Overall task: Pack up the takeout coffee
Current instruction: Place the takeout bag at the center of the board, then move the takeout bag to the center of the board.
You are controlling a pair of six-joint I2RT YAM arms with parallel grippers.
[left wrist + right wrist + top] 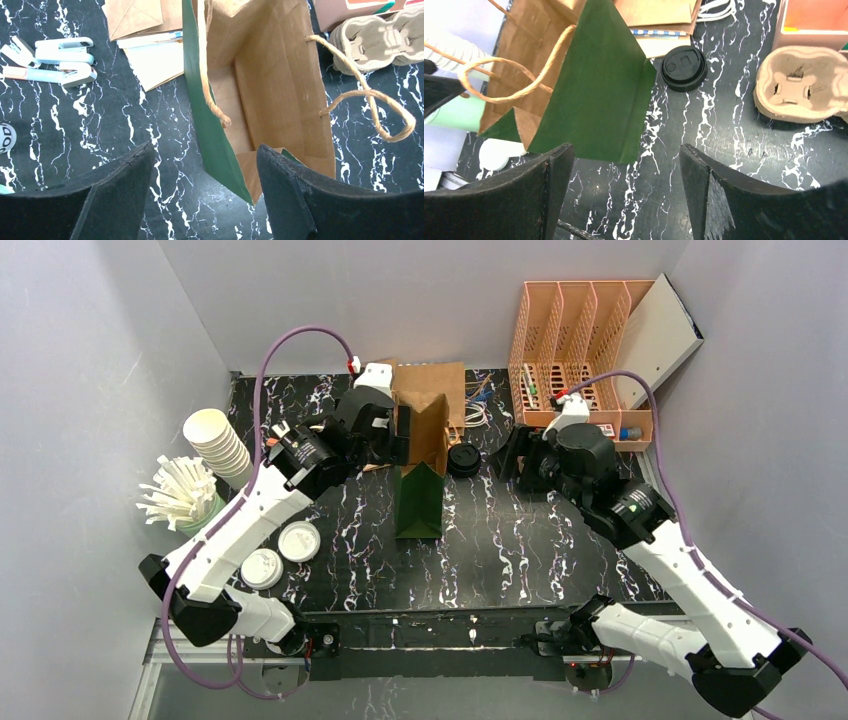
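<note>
There is one green paper bag with twine handles at centre frame, one black round plastic lid to its right, and two white round plastic lids at lower left. There is also one stack of white paper cups, one brown moulded-pulp cup carrier, and one orange mesh file rack.

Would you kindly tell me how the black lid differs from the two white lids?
The black lid is dark; the white lids are pale. The black lid lies alone; the white lids sit as a pair. The black lid is right of the bag, the white lids left of it. All are round and lie flat on the table.
</note>
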